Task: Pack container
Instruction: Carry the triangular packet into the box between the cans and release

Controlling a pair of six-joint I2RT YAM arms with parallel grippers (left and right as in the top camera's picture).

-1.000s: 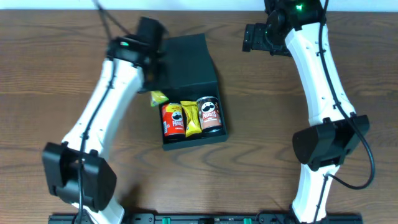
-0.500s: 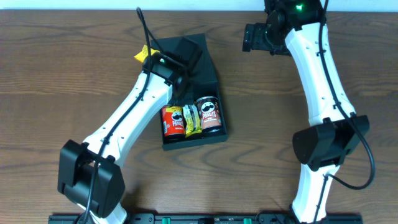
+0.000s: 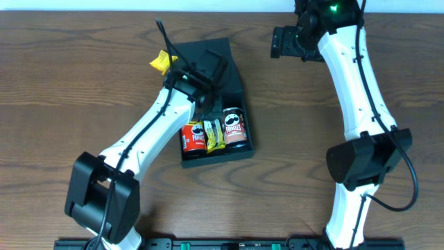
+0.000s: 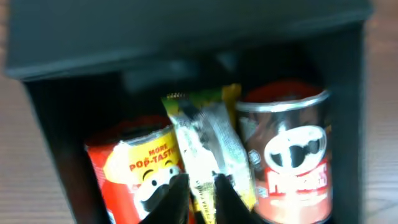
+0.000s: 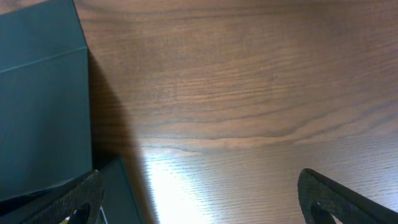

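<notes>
Dark teal-black container (image 3: 219, 155) stands open on the bench (image 3: 62, 83), a little left of centre, its lid (image 3: 220, 59) swung up at the far side.
Three things lie packed side by side inside: a red can (image 3: 193, 139), a yellow packet (image 3: 214, 133) and a brown can (image 3: 234, 127). The left hand (image 4: 200, 198) hangs over the packet with its fingers narrow; I cannot tell whether they pinch it. The right hand (image 5: 199, 193) is spread wide, holding nothing, off to the lid's right.
</notes>
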